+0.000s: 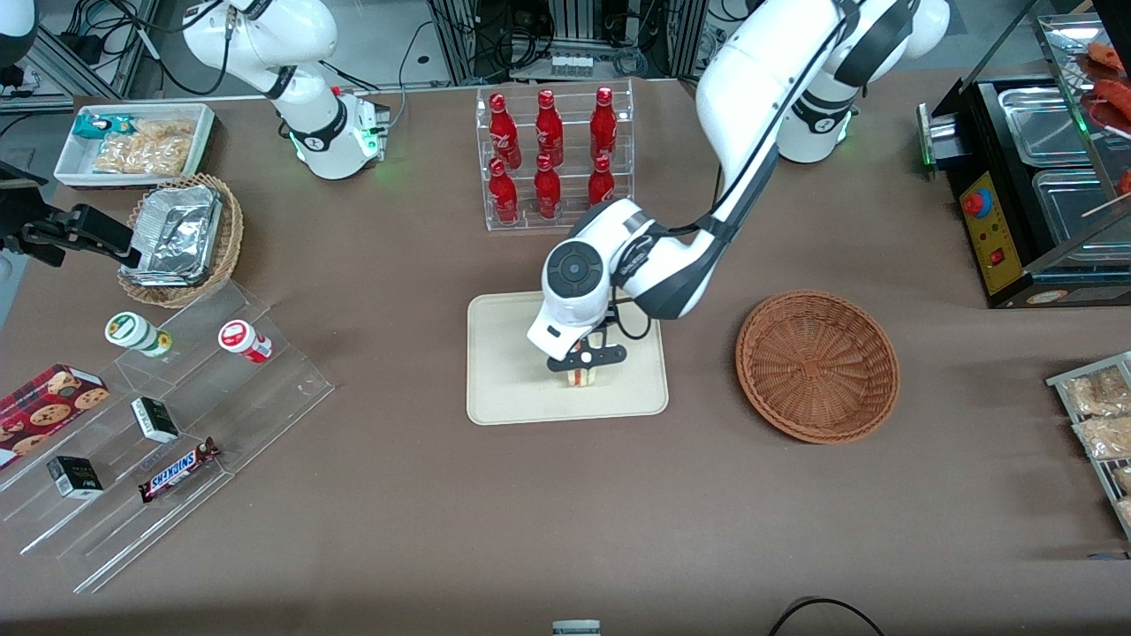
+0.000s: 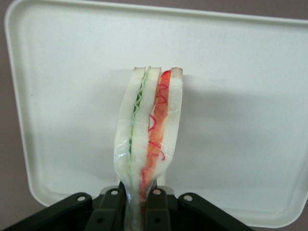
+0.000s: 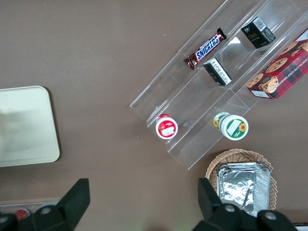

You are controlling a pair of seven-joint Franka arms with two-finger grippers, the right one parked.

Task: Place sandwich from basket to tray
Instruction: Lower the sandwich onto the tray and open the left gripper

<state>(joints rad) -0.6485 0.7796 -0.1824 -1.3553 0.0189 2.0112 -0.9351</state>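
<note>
You have the gripper (image 1: 582, 363) over the tray (image 1: 504, 389), its fingers (image 2: 114, 207) clamped on the sandwich (image 2: 150, 139). The sandwich stands on edge in that grip, green and red filling layers showing between the bread slices, above the tray's bare surface. The basket (image 1: 817, 365) sits beside the tray, toward the working arm's end of the table.

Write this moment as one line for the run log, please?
phase: placing | tool: above tray, shut on sandwich | sandwich: held edge-up over tray | basket: empty | release: not yet
</note>
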